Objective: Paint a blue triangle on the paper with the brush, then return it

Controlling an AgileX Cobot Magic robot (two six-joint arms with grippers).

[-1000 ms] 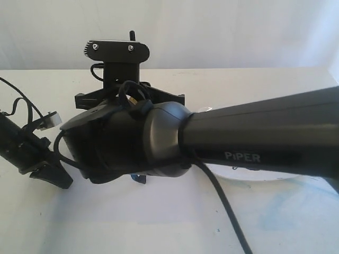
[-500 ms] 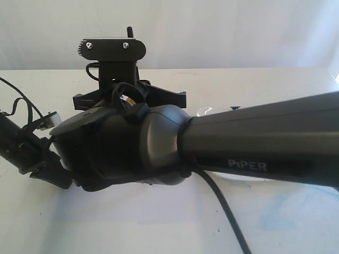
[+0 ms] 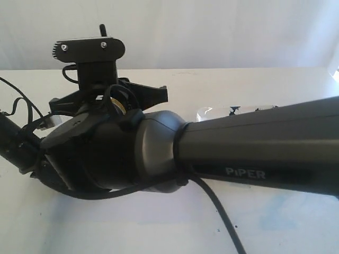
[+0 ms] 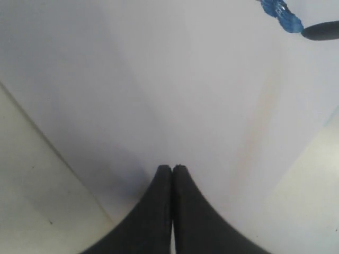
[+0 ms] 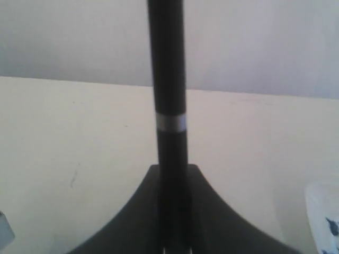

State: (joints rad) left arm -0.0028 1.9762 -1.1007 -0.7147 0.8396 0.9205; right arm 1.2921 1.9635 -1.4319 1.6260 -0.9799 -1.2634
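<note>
The brush (image 5: 171,79), a black stick with a silvery band, runs straight out between the jaws of my right gripper (image 5: 172,170), which is shut on it. In the exterior view only its thin end (image 3: 104,30) shows, above the right wrist's camera mount. My left gripper (image 4: 172,168) is shut on nothing and hovers low over the pale lilac paper (image 4: 159,79). A thick blue stroke (image 4: 280,13) lies at the edge of that view; whether it belongs to the blue triangle I cannot tell. A dark rounded tip (image 4: 320,30) sits beside the stroke.
The right arm (image 3: 254,148) fills the middle of the exterior view. The left arm (image 3: 18,148) is at the far left. A clear plate (image 3: 212,111) with blue paint lies behind the right arm, its rim (image 5: 320,211) near the right gripper. Faint blue smears (image 3: 280,211) mark the near right.
The right wrist has swung left and slightly up with the brush, uncovering more of the plate's back part and covering the left gripper's tip. The left arm has stayed put.
</note>
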